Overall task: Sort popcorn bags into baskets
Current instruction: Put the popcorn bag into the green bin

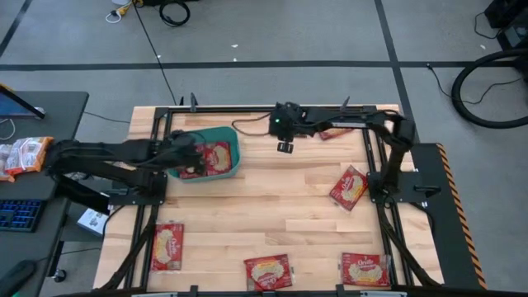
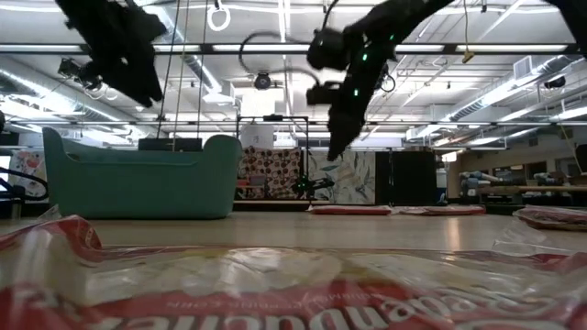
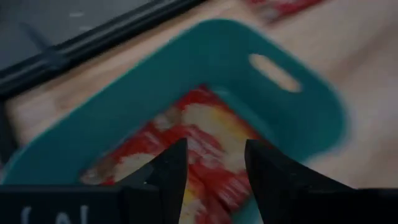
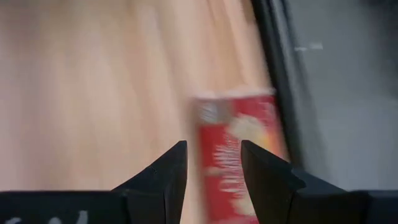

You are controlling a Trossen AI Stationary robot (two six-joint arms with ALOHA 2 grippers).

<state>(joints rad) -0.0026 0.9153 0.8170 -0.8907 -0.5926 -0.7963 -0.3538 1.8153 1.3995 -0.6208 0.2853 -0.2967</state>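
Observation:
The teal basket stands on the wooden table at the far left, with two red popcorn bags lying flat inside. My left gripper hangs open above the basket, clear of the bags. My right gripper is open above the far middle of the table, pointing down. In its wrist view a red bag lies flat beyond the fingers, beside a dark edge rail. Several more bags lie flat on the table, one partly under my right arm.
Loose bags lie at the right, near left, near middle and near right. Dark frame rails run along the table's edges. A side desk at the left holds white-and-orange packets.

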